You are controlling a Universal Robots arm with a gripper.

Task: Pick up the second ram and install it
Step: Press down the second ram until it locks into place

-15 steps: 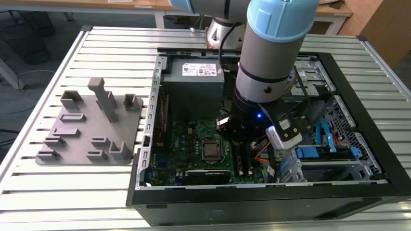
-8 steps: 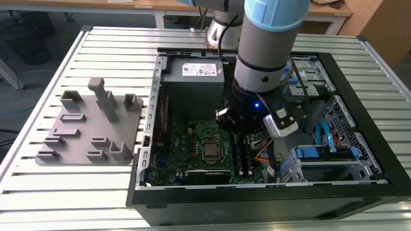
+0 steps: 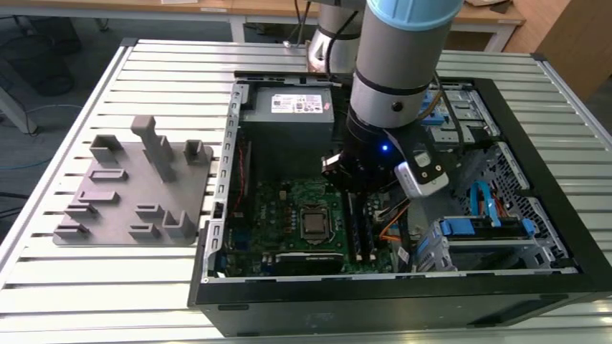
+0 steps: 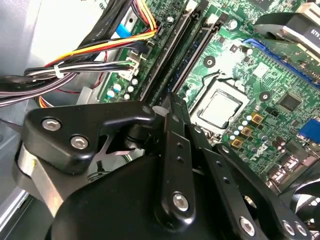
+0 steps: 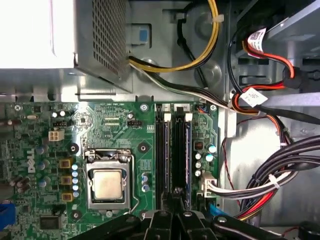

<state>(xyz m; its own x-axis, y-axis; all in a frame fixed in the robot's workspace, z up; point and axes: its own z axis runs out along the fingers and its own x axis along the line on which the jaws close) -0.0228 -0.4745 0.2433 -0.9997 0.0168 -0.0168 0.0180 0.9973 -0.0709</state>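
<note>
1. The arm reaches down into the open computer case (image 3: 229, 179), and the gripper (image 5: 177, 210) sits low over the green motherboard (image 5: 115, 130), right at the long black memory slots (image 5: 172, 150) beside the processor socket (image 5: 107, 182).
2. In the first wrist view, a blue strip runs along the slot nearest the cables: this looks like the second ram (image 5: 188, 160), standing edge-up in its slot. In the second wrist view the slots look dark.
3. The neighbouring slot holds another dark stick, so I judge that 1 ram was seated already and the second now stands in place next to it.
4. The fingers (image 4: 175, 145) come together to a narrow point at the near end of the slots. Whether they press on the ram's top edge or merely hover closed over it, I cannot tell.
5. The grey parts tray (image 3: 134, 193) on the slatted table (image 3: 96, 287), at the exterior view's left, carries no blue stick, which fits a pickup already done.
6. By my reading the task is late: what is left is full seating, and the slot latches cannot be made out.
</note>
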